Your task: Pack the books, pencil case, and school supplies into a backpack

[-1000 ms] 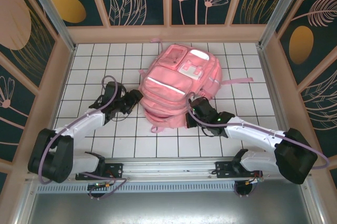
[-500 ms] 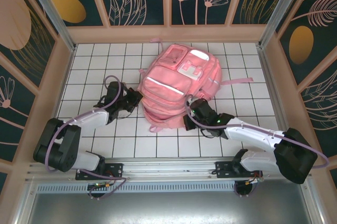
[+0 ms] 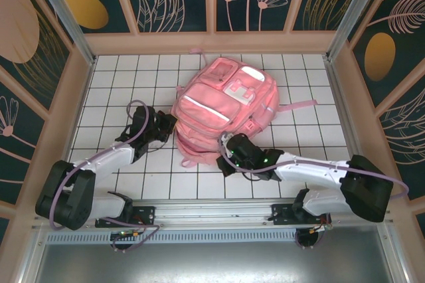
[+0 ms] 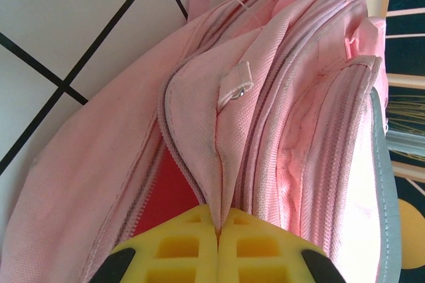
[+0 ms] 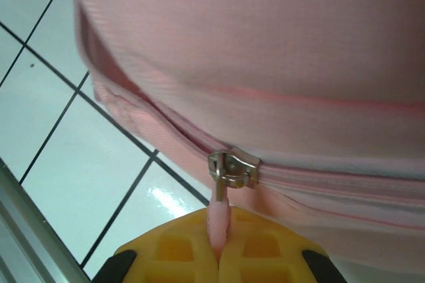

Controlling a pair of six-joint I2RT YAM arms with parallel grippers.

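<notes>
**Two white-and-black arms with yellow fingers**

The left arm [image 3: 99,160] and the right arm [image 3: 312,170] share one build: slim white shells between bulky black joint housings, the biggest a black drum at the elbow. A pale purple cable [image 3: 136,107] runs along the outside of each in loose loops. Small green lights [image 3: 264,159] glow on the right arm's black wrist. The left gripper [image 4: 218,220] and right gripper [image 5: 218,230] carry bright yellow fingers [image 4: 179,250] moulded with square recesses and edged in black.

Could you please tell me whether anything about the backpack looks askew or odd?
The backpack lies diagonally, one strap trailing right. Its zip gapes beside the fabric fold the left hand pinches; the right hand pinches a zipper pull. Nothing looks spilled or torn.
</notes>
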